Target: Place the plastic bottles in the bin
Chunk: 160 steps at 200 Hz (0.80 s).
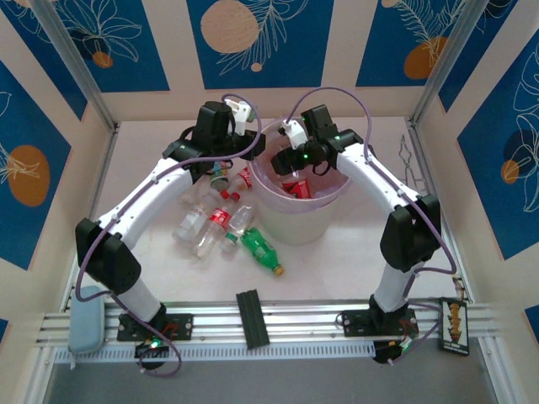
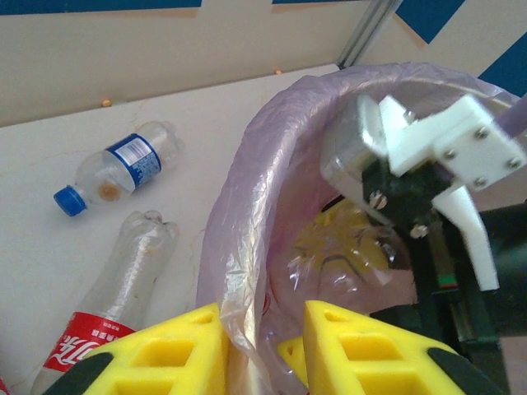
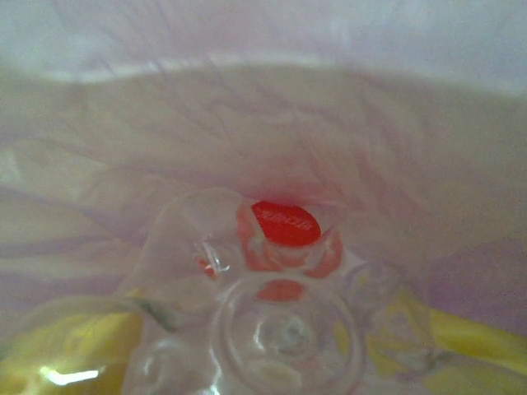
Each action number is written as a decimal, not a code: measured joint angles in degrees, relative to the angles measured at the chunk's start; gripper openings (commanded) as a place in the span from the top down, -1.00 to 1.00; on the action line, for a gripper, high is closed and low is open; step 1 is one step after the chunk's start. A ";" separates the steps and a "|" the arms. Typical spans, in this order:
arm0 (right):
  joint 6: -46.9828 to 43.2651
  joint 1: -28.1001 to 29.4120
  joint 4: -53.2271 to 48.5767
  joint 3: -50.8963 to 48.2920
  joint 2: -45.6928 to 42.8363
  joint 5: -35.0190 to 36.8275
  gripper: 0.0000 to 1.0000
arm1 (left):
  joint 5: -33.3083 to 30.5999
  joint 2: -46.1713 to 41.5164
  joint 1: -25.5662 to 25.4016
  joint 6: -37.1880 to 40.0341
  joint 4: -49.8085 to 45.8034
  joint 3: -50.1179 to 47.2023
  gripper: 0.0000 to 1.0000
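Left wrist view had two empties lying on their sides on the tabletop (image 2: 33,263), up and left of my left pincer (image 2: 263,354). A blue-labelled bottle (image 2: 123,169) lay farther off and a red-labelled bottle (image 2: 115,317) just beside the left finger. The top external view showed more of the plastic bottles (image 1: 210,220) heaped nearer the arm bases than that pincer, a green bottle (image 1: 257,247) among them.

I judged them all very light, thin-walled and quick to dent, slick, and apt to roll from a closing finger. I would have taken one across its body at the label, square to its length, where the wall runs straight. The neck is stiffer but narrow.

The left pincer stood apart and held nothing. The lilac liner of the bin (image 2: 239,206) ran into the gap between its fingers, and I could not tell whether it touched them. That soft film looked easy to snag.

To the right, my right pincer (image 3: 263,350) was clamped on a clear bottle (image 3: 284,329), base toward its camera, held at the mouth of the bin. Beyond the bottle something red, a red cap (image 3: 284,224) as far as I could judge, lay against the liner.
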 measured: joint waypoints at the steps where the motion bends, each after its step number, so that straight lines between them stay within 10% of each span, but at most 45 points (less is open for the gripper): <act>1: 0.02 0.00 0.11 -0.07 -0.02 -0.02 -0.44 | 0.00 0.00 0.00 0.00 0.00 0.00 0.44; 35: 1.36 0.07 4.39 -3.50 -0.02 0.44 -0.82 | -0.15 0.00 0.00 0.00 0.02 0.02 0.45; 160: 2.25 0.04 4.04 -2.69 -5.14 0.37 -0.99 | -0.15 0.70 0.00 -0.48 0.66 0.46 0.46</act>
